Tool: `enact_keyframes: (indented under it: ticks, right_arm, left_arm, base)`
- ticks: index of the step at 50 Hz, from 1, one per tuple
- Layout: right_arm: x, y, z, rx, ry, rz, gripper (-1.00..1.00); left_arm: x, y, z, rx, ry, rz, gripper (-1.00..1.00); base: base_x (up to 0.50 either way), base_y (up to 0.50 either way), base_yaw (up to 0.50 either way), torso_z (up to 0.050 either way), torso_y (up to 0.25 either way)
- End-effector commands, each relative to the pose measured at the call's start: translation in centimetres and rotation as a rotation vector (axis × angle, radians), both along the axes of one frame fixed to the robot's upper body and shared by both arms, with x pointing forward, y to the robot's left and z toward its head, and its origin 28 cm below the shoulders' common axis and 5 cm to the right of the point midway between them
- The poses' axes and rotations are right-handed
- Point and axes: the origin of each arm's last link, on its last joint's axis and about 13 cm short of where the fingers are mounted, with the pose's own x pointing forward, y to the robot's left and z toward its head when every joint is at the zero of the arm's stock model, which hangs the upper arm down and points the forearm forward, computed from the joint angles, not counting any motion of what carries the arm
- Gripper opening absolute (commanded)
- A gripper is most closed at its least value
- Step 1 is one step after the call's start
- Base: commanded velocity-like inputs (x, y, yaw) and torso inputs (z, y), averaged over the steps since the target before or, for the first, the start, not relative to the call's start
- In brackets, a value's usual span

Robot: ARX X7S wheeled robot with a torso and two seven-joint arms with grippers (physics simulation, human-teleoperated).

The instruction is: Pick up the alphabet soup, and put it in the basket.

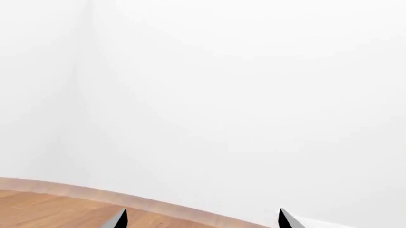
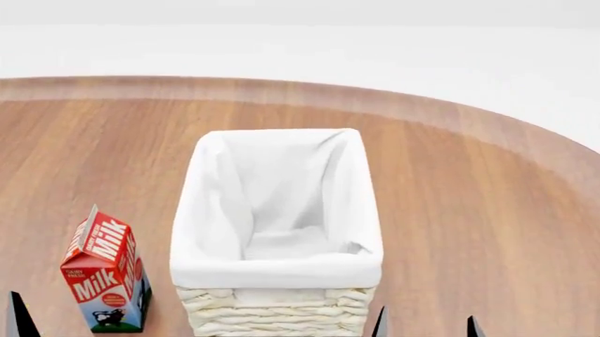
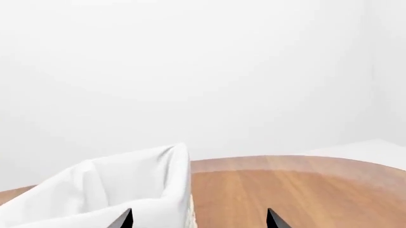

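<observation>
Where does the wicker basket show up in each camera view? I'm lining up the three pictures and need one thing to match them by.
Head view: the basket stands centre, at the lower middle, liner open and nothing inside, right of the milk carton.
Right wrist view: only one lined corner of it shows, at the picture's lower left.
Left wrist view: not in it.
Shared landmark: the wooden table's curved edge.

Right gripper (image 3: 198, 221) fingertips (image 3: 124, 219) spread apart, nothing between them. Basket (image 3: 114, 187) with white liner sits on wooden table (image 3: 285, 190), whose curved edge meets the white wall (image 3: 203, 71).
</observation>
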Motion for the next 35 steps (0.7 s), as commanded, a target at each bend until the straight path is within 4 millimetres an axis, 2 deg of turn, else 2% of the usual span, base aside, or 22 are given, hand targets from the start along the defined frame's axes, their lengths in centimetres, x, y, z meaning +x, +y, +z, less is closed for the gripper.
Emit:
enact_keyframes:
  ticks: [1, 17, 27, 35]
  right_arm:
    - [0.0, 0.0, -0.1, 0.0, 0.006, 0.008, 1.0]
    - [0.5, -0.2, -0.7, -0.026, 0.029, 0.016, 1.0]
    - [0.4, -2.2, -0.2, -0.017, 0.058, 0.031, 1.0]
    - [-0.4, -3.7, 0.6, 0.024, 0.101, 0.238, 1.0]
  left_arm:
    - [0.0, 0.0, 0.0, -0.001, -0.001, 0.001, 1.0]
    - [0.1, -0.1, 0.0, 0.007, 0.005, -0.001, 1.0]
    - [0.1, 0.0, -0.1, 0.007, 0.005, 0.006, 1.0]
    - [0.2, -0.1, -0.2, 0.01, 0.009, 0.006, 1.0]
  base:
    - [0.0, 0.0, 0.0, 0.0, 0.0]
    - [0.0, 0.0, 0.0, 0.0, 0.0]
    - [0.0, 0.0, 0.0, 0.0, 0.0]
    - [0.0, 0.0, 0.0, 0.0, 0.0]
